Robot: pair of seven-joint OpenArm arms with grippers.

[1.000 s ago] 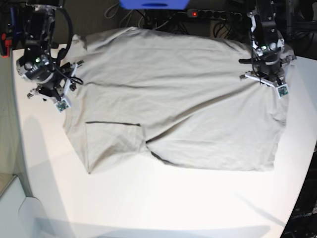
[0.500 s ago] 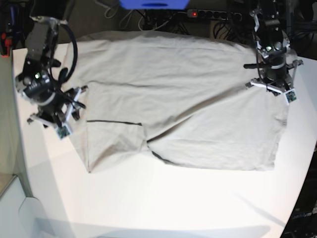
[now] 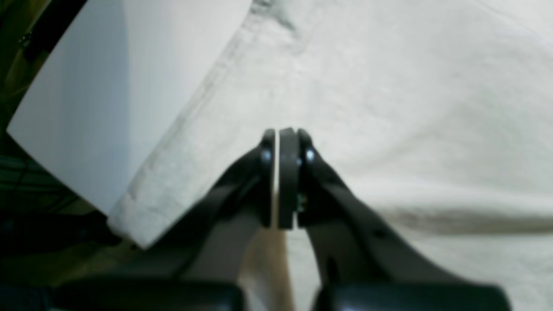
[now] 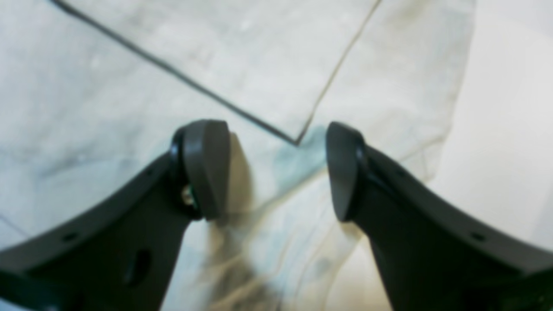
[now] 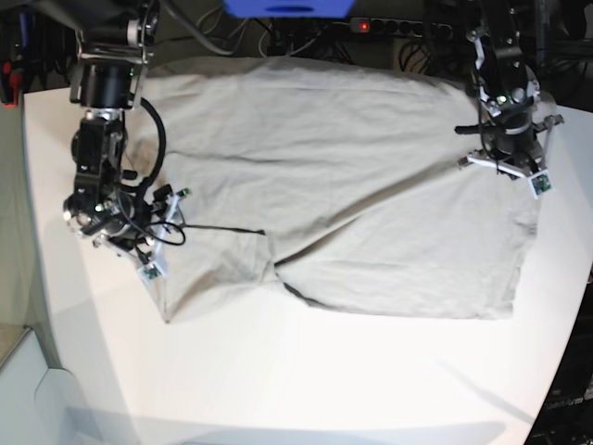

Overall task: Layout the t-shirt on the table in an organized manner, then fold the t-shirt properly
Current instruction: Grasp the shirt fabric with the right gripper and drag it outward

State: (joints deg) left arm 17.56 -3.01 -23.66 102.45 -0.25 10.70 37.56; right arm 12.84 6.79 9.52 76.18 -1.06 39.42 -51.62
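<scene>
Shirt [image 5: 343,185] lies spread on the tabletop [image 5: 306,380]. Right fingers [image 4: 207,168] are wide above the sleeve fold at left; left fingers [image 3: 283,172] are pinched together, empty. Better to seize both layers squarely.

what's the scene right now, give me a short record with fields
shirt: t-shirt spread across the table, sleeve folded in at its near corner
left pincer: left pincer shut, over the cloth near the hem
right pincer: right pincer open, nothing between the jaws, above the sleeve corner
wrinkles: long creases run across the shirt's middle
fold: begun
</scene>
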